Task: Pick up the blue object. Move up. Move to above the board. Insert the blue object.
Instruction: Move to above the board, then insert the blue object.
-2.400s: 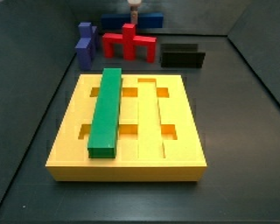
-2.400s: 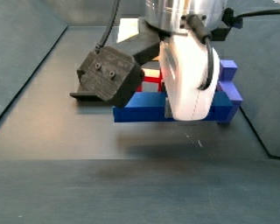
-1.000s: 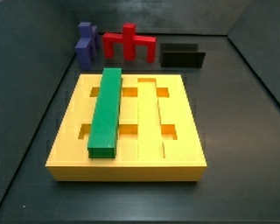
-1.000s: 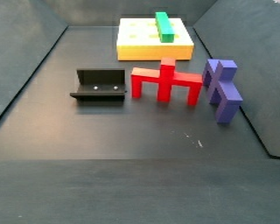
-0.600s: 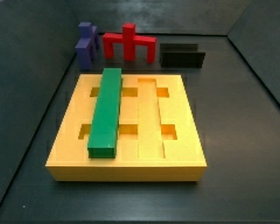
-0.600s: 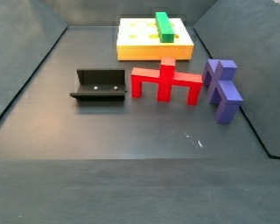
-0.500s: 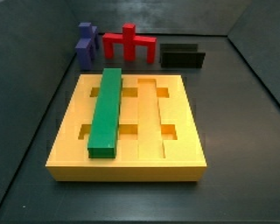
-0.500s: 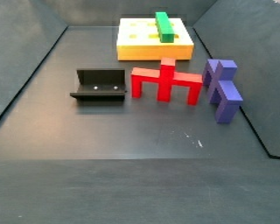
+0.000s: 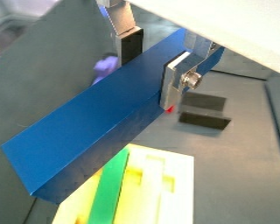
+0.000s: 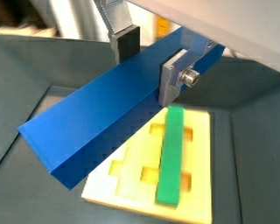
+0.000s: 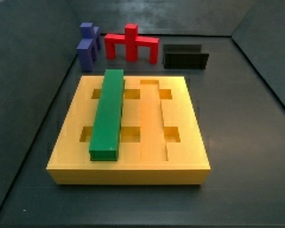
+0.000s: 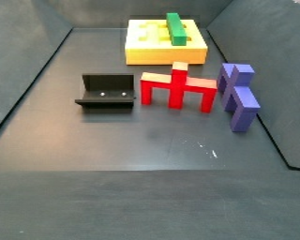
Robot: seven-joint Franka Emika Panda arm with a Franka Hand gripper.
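Both wrist views: gripper (image 9: pixel 150 59) (image 10: pixel 150 61) clamped across the blue object (image 9: pixel 108 118) (image 10: pixel 113 114), flat silver plates with dark pads pressed to its two long sides near the middle. Smooth, matte bright blue bar of rectangular section, sharp-edged, long axis running away from the fingers (image 9: pixel 178 79) (image 10: pixel 174 72) and slanting down across the frame; held in the air, well clear of the floor, above the board (image 9: pixel 166 188) (image 10: pixel 201 166). Out of frame in both side views, gripper and bar alike.

Below, large flat yellow block, plastic-looking, with long parallel grooves and small square cut-outs (image 11: pixel 169 134) across its top. Green bar (image 11: pixel 107 111) (image 12: pixel 175 27) (image 10: pixel 170 156) (image 9: pixel 105 188) seated in one groove, long axis along the board's length.

Side views: board (image 11: pixel 187 111) (image 12: pixel 146 42) on a dark grey matte floor. Beyond one short end of it, a red piece (image 11: pixel 132 44) (image 12: pixel 178 87) with upright prongs, a purple stepped block (image 11: pixel 86 43) (image 12: pixel 238 94) beside it, and the fixture (image 11: pixel 187 57) (image 12: pixel 106 93), a dark L-shaped bracket on a base plate, on the red piece's other side. All three apart from the board and from one another.
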